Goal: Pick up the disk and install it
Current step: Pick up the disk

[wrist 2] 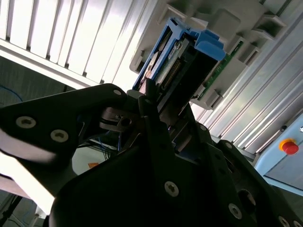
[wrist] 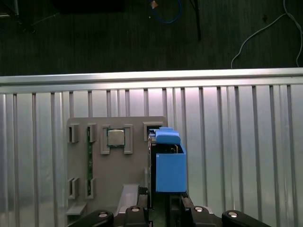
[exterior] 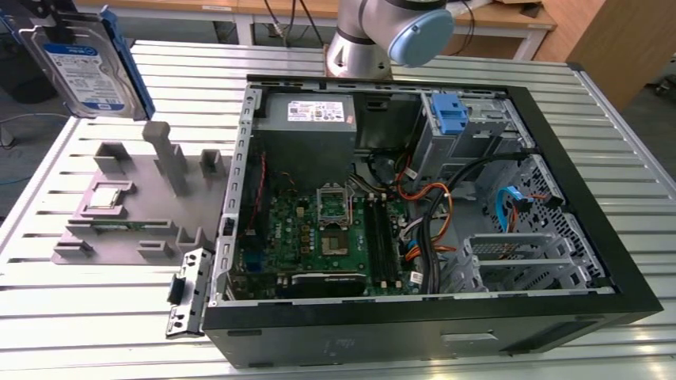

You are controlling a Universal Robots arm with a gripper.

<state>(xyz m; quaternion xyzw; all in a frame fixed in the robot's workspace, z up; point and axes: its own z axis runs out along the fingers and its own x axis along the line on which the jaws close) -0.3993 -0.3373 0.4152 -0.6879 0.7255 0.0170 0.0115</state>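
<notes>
**Disk (exterior: 87,67) clamped in the tool, well apart from the open case**

Exterior view: the disk stands upright at the upper left of the frame, label facing the camera and blue rails down its sides. It is raised above a grey fixture (exterior: 116,229) that lies on the ribbed metal table (exterior: 95,317). A small square chip (exterior: 106,196) sits in the fixture. The open computer case (exterior: 591,261) fills the centre and right, its motherboard (exterior: 317,237) exposed. The arm (exterior: 393,32) rises behind the case, at the top centre of the frame.

Second wrist view: this one shows the grip. The dark tool (wrist 2: 163,101) is closed on one end of the disk (wrist 2: 177,64), and a finger (wrist 2: 147,94) presses against its edge. A red button (wrist 2: 289,146) shows farther off.

First wrist view: looking straight down, the disk (wrist: 169,165) is seen end-on between the tool (wrist: 163,207) halves, just beside the chip (wrist: 116,138). Past the table's rim (wrist: 151,78) lie dark floor (wrist: 94,42) and loose cables (wrist: 165,12).
</notes>
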